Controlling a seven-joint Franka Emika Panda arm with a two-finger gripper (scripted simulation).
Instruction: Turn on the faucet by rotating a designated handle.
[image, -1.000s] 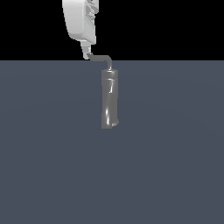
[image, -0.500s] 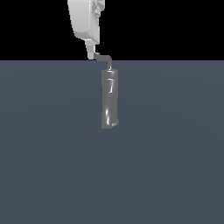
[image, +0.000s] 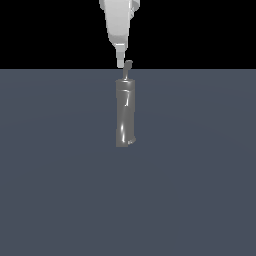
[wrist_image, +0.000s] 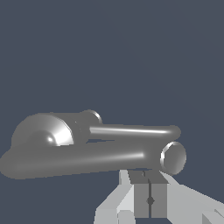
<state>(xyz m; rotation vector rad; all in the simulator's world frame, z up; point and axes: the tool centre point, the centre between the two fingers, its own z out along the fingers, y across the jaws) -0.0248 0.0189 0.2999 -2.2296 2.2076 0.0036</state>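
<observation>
The pincer, fingers pressed together, is set just beside the handle atop the faucet

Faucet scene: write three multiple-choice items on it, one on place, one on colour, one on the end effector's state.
1. In the exterior view, where is the end effector relative to the faucet?
A. Above its top
B. Beside its base
C. Far off to the exterior view's right

2. What colour is the faucet body?
A. Red
B. Glossy dark grey
C. Yellow

3. How do the end effector's fingers stand in the wrist view?
A. Spread wide
B. Pressed together
C. Out of view

Answers: 1 A, its tip hangs beside the handle above the cylinder; 2 B, both views show dark-grey metal; 3 B, only a thin seam separates the pads.
</observation>
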